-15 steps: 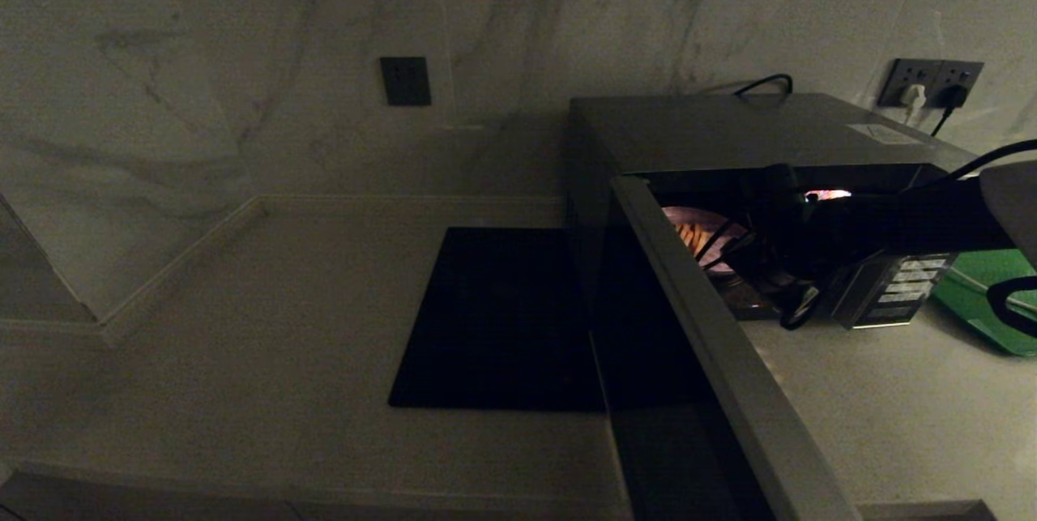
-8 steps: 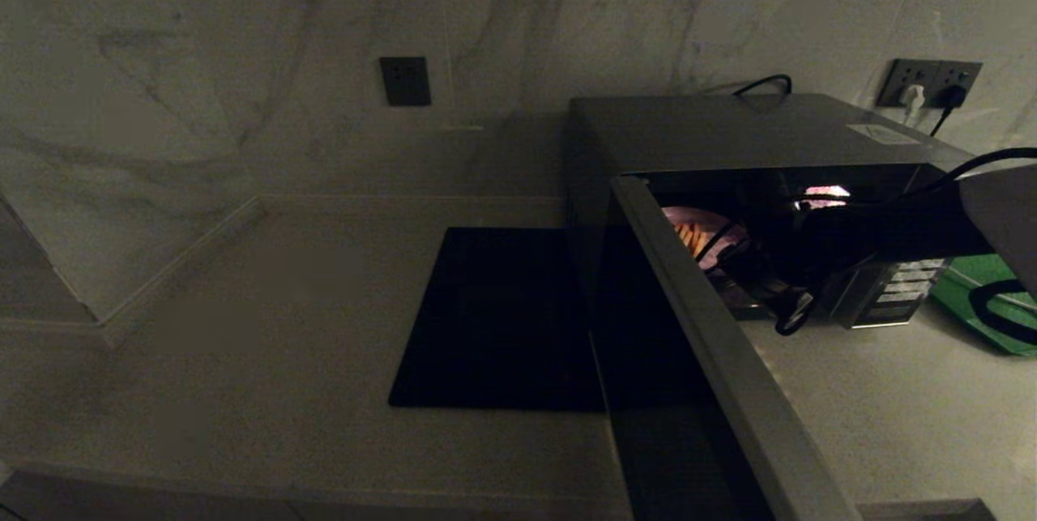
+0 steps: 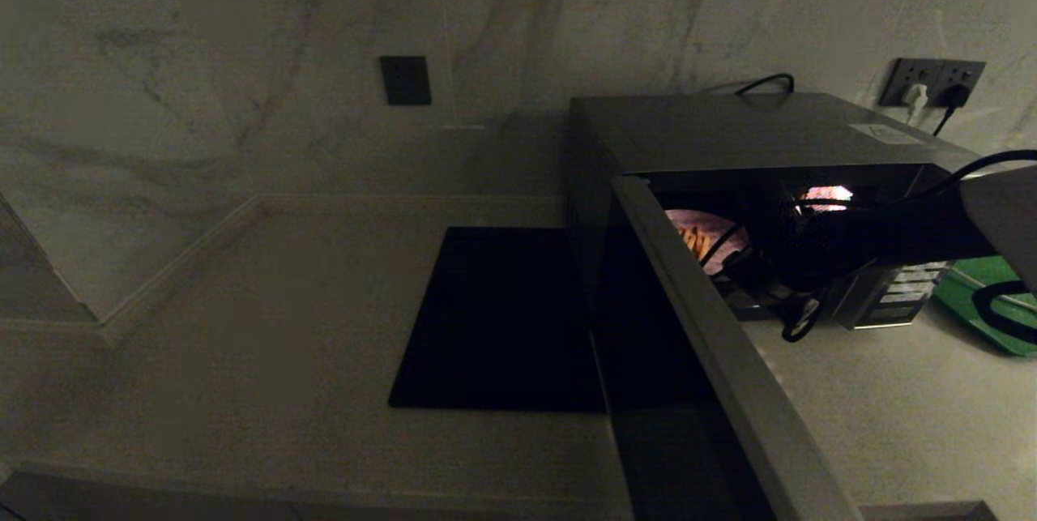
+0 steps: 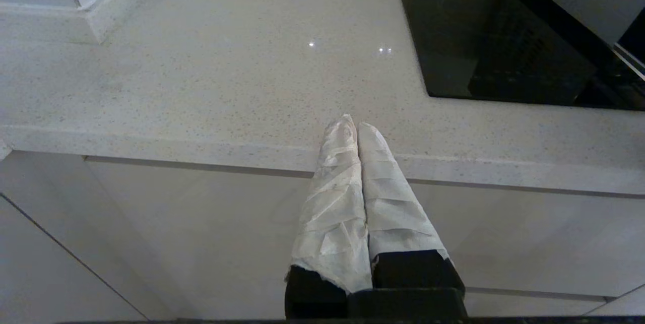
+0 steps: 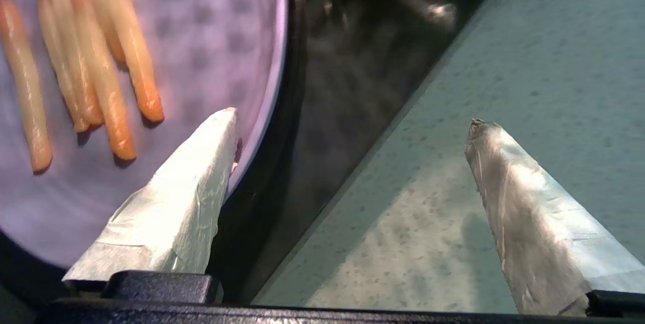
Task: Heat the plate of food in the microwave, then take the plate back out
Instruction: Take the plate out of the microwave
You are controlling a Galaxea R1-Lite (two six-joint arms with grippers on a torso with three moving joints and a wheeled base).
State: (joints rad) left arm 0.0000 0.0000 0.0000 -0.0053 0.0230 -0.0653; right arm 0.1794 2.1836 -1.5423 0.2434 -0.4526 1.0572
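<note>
Two grippers noted: right gripper reaches into the microwave, door open, jaws spread wide and gripping nothing; one fingertip overlaps the rim of the plate of food, which sits inside. Left gripper hangs well apart from the microwave, fingers pressed together, empty.

The plate is lavender-purple, with a faint dotted pattern of darker spots, and the fries on it are golden-orange, paler at some ends. The microwave is dark grey with a black inside. The mat is plain black. The worktop is pale beige with fine dark speckles. The wall is whitish marble with grey veins. The tray is green. Both grippers' fingers are wrapped in white tape.
</note>
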